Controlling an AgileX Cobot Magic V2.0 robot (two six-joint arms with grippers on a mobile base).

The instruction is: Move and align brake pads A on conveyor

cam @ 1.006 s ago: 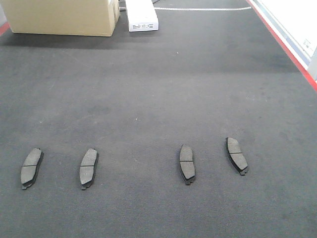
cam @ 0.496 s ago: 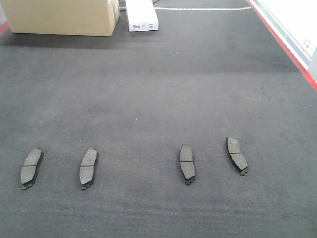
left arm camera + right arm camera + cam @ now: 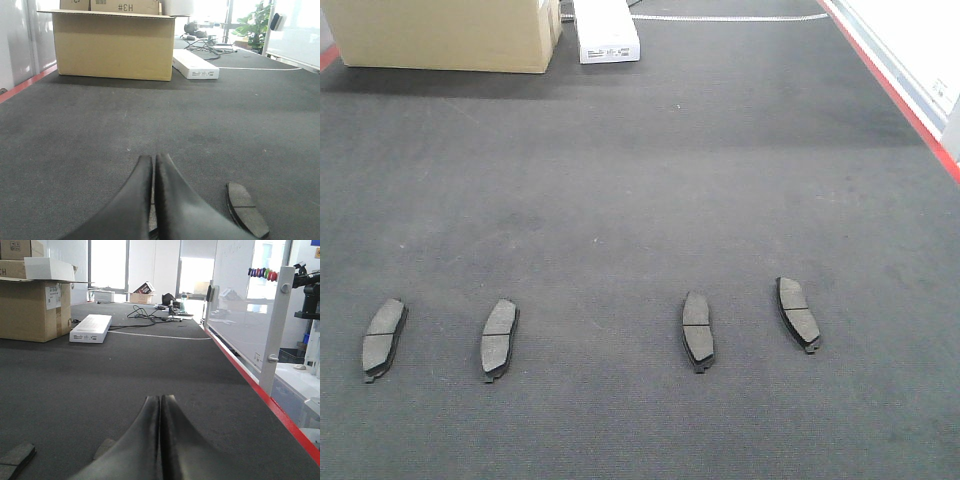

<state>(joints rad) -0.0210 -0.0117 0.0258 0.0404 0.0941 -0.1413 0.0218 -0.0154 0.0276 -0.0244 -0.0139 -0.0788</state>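
Note:
Several dark grey brake pads lie in a loose row across the near part of the charcoal conveyor [image 3: 640, 180]: two on the left [image 3: 384, 338] [image 3: 500, 338] and two on the right [image 3: 697, 330] [image 3: 798, 313], each pointing roughly along the belt. Neither gripper shows in the front view. In the left wrist view my left gripper [image 3: 153, 157] is shut and empty well above the belt, with one pad [image 3: 245, 207] to its right. My right gripper [image 3: 160, 397] is also shut and empty, with a pad [image 3: 15, 457] at its lower left.
A cardboard box [image 3: 445, 35] and a flat white box [image 3: 607, 30] stand at the far end of the belt. A red edge strip [image 3: 900, 100] runs along the right side, with a clear guard panel [image 3: 240, 315] beyond it. Cables [image 3: 150, 315] lie far back.

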